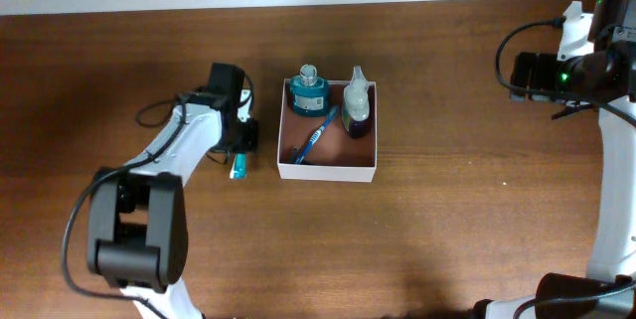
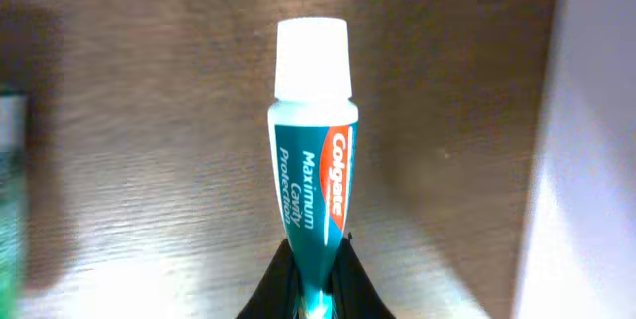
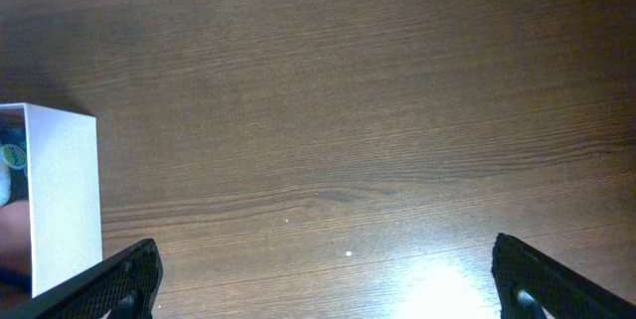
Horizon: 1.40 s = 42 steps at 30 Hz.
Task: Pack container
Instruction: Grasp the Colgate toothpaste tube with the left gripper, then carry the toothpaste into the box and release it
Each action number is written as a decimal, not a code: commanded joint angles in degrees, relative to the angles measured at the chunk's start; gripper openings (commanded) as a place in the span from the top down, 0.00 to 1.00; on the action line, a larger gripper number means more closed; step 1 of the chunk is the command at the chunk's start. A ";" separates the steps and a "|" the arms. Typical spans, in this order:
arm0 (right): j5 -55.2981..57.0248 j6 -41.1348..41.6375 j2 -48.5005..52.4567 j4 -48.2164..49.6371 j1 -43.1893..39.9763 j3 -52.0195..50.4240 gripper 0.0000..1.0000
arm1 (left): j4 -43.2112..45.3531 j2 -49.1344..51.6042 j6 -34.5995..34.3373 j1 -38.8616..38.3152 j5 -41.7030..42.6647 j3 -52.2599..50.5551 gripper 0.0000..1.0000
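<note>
Just beside the container, the left arm has its jaws pinching a toothpaste tube by the tail, its long axis parallel to the container's near wall. The right arm, jaws spread, sits well away across the container.

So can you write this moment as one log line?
left gripper: shut on toothpaste tube, outside container | right gripper: open, empty | toothbrush: inside container
</note>
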 commanded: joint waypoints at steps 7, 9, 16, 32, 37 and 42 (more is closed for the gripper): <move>-0.28 0.70 0.11 0.00 -0.04 0.39 0.01 | -1.95 -15.72 -5.90 -6.64 1.31 4.26 0.99; -0.28 0.70 0.11 0.02 -0.04 0.39 0.01 | -1.92 -16.35 -7.58 -8.33 1.31 4.26 0.99; -0.31 0.70 0.11 0.00 -0.04 0.39 0.01 | -1.22 -15.63 -8.07 -13.94 2.14 4.24 0.99; -0.28 0.70 0.11 0.00 -0.07 0.39 0.01 | 5.03 -9.77 -8.07 -17.40 2.14 4.24 0.99; -0.28 0.70 0.11 0.00 -0.04 0.39 0.01 | 5.42 -7.28 -8.04 -17.40 2.14 4.24 0.99; -0.28 0.70 0.11 0.02 -0.04 0.39 0.01 | 5.90 -5.27 -8.04 -17.38 2.12 4.24 0.99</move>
